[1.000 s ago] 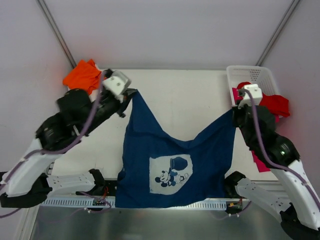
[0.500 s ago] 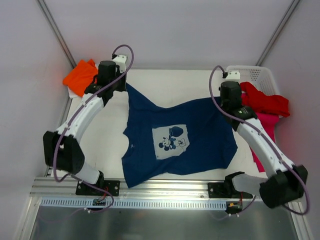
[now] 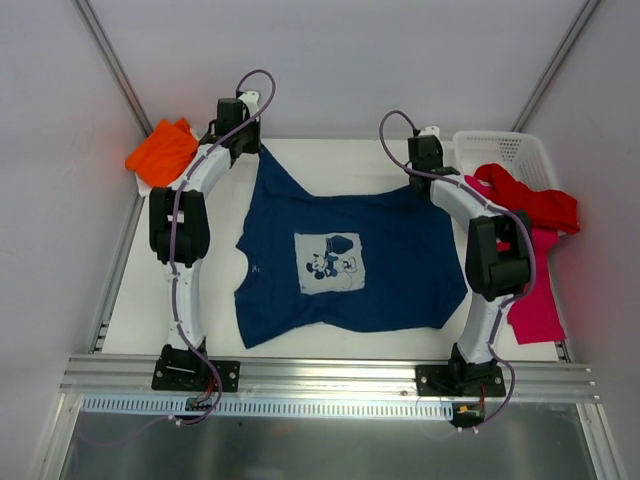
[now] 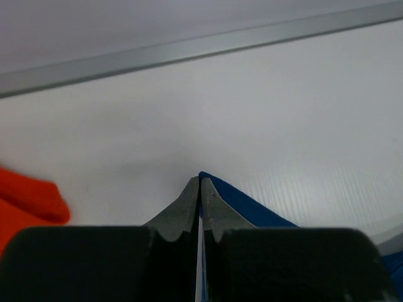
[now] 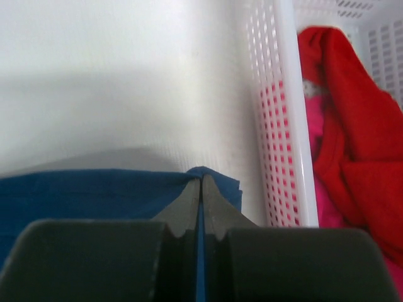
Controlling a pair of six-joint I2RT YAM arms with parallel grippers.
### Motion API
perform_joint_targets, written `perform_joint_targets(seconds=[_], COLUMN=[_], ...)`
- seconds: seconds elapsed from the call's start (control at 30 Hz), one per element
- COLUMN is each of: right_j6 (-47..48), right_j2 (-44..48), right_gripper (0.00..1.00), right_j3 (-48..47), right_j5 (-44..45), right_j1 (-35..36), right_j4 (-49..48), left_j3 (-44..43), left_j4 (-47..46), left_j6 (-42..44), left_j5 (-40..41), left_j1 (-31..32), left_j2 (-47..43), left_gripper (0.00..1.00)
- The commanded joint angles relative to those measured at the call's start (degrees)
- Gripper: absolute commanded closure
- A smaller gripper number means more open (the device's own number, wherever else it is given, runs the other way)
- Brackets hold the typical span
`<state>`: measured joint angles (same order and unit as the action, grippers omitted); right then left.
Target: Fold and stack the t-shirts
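**Far corners crowded, middle strip open**

The navy tee (image 3: 350,260) covers mid-table. I see bare table (image 3: 340,165) along the far edge between my left arm (image 3: 180,225) and right arm (image 3: 495,255), plus a thin band at the near edge. The orange tee (image 3: 165,152) blocks the far-left corner. On the right, the basket (image 3: 505,150), red tee (image 3: 535,205) and pink tee (image 3: 535,300) fill the edge just beside my right arm.

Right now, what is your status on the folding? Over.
Holding navy t-shirt by far corners, left pincer and right pincer shut. Spread out, print up. Nearby: orange t-shirt at left, basket at right.
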<state>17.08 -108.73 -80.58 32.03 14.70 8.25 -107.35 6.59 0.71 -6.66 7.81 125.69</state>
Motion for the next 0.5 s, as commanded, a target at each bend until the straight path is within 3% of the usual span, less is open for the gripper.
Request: perform_joint_targets(seconds=[0.0,0.17,0.37,0.4,0.43,0.47], right_j6=[1.8,3.2,3.1,3.0,2.3,1.6], right_j2=[-4.5,-11.1,-18.2,-18.9,-20.5,-21.3], right_gripper=[1.0,1.0,1.0,1.0,1.0,0.8], right_j3=[-9.9,-18.5,-25.6,-26.3,-28.1,-29.5], right_j5=[0.3,0.8,2.9,4.0,4.9,6.4], right_j1=[-1.0,-1.5,-2.1,-2.1,-2.0,-2.1], right_j4=[-2.2,-1.4,-1.4,-1.4,-1.2,0.3], left_j3=[-11.8,-31.6,-35.9,-35.8,-35.4,-33.9], left_j4=[-3.0,2.2,0.1,-1.0,-1.7,-2.8], left_j6=[-0.4,0.2,0.1,-0.2,-0.1,0.3], left_j5=[-1.9,-3.7,-2.5,-2.1,-0.8,0.1], left_j1=[-1.8,-3.1,-4.9,-5.1,-5.2,-5.2], left_j2=[5.9,17.7,24.5,25.4,25.7,25.6], left_gripper=[1.0,1.0,1.0,0.84,0.57,0.26])
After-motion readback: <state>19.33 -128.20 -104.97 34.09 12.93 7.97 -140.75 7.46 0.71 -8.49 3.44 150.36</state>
